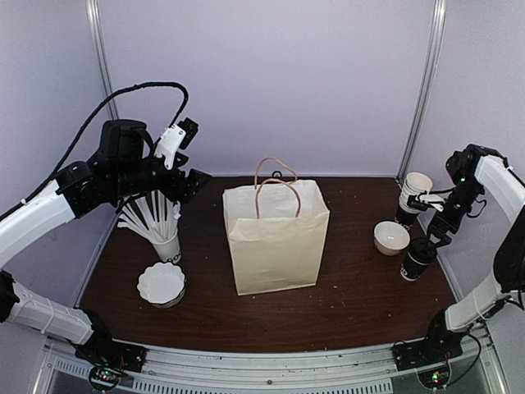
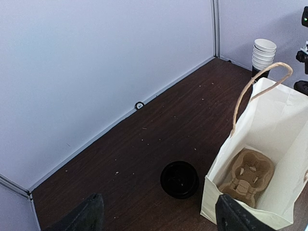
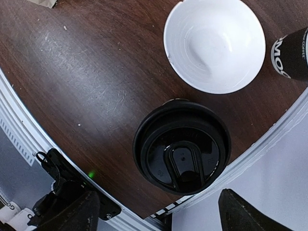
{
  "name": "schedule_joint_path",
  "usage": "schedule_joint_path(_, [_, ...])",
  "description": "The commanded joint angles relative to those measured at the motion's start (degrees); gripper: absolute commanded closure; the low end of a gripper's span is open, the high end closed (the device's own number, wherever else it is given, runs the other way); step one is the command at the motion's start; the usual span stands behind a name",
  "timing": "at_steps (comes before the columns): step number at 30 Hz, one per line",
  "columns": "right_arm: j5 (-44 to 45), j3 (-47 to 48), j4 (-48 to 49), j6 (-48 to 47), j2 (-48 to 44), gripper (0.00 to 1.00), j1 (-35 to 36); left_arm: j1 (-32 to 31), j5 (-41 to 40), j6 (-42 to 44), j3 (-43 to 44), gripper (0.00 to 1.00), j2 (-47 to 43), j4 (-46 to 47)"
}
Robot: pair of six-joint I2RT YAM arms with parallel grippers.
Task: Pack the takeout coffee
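Observation:
The takeout coffee (image 1: 418, 258), a small dark cup with a black domed lid (image 3: 182, 147), stands near the table's right front edge. My right gripper (image 1: 433, 223) hovers just above it, open and empty, with its fingertips (image 3: 72, 214) wide apart at the bottom of the right wrist view. The cream paper bag (image 1: 275, 238) stands open at the table's middle, with a cardboard cup carrier (image 2: 248, 174) on its bottom. My left gripper (image 1: 195, 179) is open and empty, high at the back left of the bag (image 2: 269, 144).
A white bowl (image 1: 391, 237) and a stack of lidless cups (image 1: 414, 197) stand beside the coffee. A white cup of straws (image 1: 164, 238) and a white fluted dish (image 1: 162, 284) stand at the left. A black round lid (image 2: 179, 179) lies behind the bag.

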Motion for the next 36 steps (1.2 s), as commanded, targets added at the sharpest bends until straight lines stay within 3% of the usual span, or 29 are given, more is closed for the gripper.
schedule_joint_path(1, [2.73,0.62,-0.15,-0.5,2.59,0.03,-0.09,0.95,0.31,-0.68,-0.73,0.16,-0.3,3.2])
schedule_joint_path(6, [4.47,0.85,-0.1,-1.26,4.66,0.03,0.42,1.56,1.26,-0.73,-0.46,0.16,0.2,2.92])
schedule_joint_path(15, [8.51,0.94,2.11,-0.01,6.78,0.14,2.31,2.03,2.57,-0.73,-0.21,0.16,0.01,2.47])
schedule_joint_path(36, [12.23,-1.37,6.68,2.26,8.3,0.14,7.56,2.03,3.28,-0.73,-0.28,0.16,-0.37,2.18])
